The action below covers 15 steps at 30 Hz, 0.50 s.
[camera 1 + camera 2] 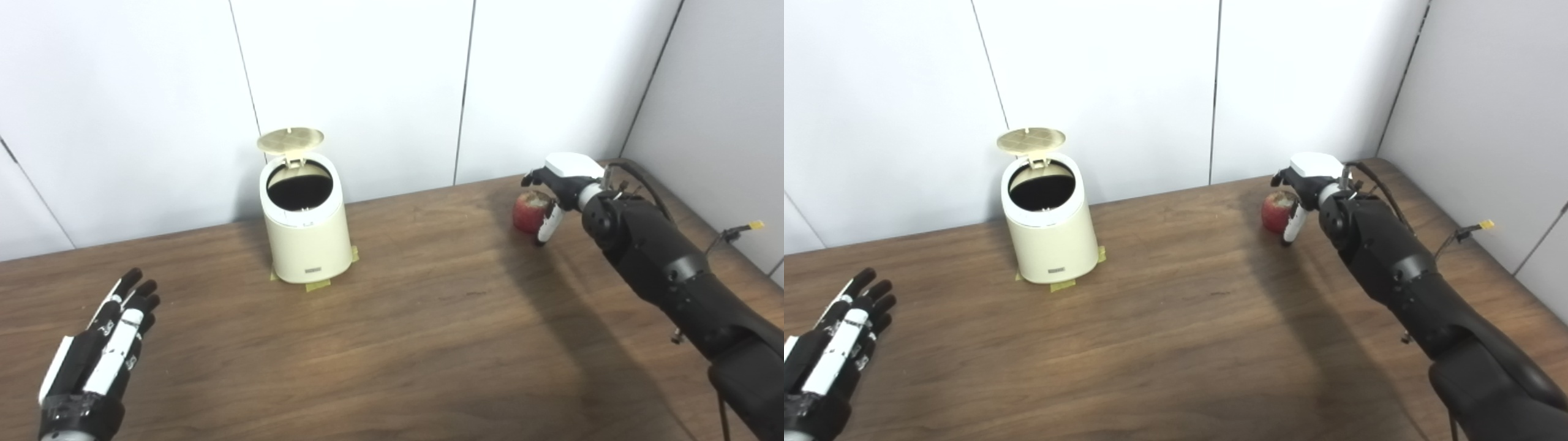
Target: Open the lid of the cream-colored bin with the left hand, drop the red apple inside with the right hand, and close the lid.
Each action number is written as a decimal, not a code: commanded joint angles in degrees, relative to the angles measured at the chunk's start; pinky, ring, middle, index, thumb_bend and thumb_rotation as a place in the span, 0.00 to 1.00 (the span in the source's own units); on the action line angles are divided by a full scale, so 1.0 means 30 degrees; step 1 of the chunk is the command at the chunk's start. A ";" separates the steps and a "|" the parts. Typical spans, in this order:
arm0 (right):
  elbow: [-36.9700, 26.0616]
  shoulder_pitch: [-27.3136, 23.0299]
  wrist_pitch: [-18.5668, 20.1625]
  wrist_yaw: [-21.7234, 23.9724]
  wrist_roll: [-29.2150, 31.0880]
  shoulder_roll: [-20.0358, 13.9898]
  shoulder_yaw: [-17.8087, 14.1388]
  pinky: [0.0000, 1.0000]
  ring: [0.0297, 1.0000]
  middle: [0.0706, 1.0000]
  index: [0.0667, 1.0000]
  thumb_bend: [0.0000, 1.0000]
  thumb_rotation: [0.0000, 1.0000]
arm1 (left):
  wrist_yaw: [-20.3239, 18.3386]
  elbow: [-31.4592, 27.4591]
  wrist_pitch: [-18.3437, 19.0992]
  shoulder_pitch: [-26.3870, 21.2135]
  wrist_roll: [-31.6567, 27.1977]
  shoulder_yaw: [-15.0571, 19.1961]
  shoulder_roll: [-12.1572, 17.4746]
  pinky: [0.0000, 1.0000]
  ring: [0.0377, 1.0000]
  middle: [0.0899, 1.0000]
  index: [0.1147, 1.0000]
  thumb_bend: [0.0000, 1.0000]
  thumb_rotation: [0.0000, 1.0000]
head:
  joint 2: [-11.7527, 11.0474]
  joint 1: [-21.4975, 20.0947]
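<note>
The cream-colored bin (pixel 304 229) stands upright at the back of the table, left of centre. Its round lid (pixel 290 139) is tipped up and back, so the dark inside shows. The red apple (pixel 530 211) rests on the table at the far right. My right hand (pixel 560 184) sits over the apple, fingers part open and reaching over its top, thumb beside its near side. My left hand (pixel 107 343) hovers flat at the near left, fingers spread and holding nothing, well away from the bin.
Strips of tan tape (pixel 318 283) hold the bin's base to the wooden table (pixel 429 318). White wall panels stand close behind the bin, and a side wall runs along the table's right edge. A thin cable with a yellow tag (pixel 756 225) sticks out by the right forearm.
</note>
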 commanded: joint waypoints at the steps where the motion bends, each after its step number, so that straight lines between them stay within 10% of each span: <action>1: -0.0225 -0.1147 -0.0019 -0.0369 -0.0006 -0.0450 -0.0305 0.75 0.85 0.83 0.79 0.88 0.13 | 0.0157 -0.0627 -0.0093 -0.0437 -0.0274 -0.0056 0.0326 1.00 0.95 0.93 0.97 0.30 0.51 | 0.0028 -0.0006; 15: 0.0176 -0.1147 -0.0341 -0.0571 0.1146 -0.0116 -0.0685 0.69 0.80 0.81 0.79 0.87 0.10 | 0.1000 -0.0783 -0.0079 -0.0459 -0.0634 -0.0591 0.0827 1.00 0.94 0.92 0.97 0.29 0.45 | 0.0135 0.0032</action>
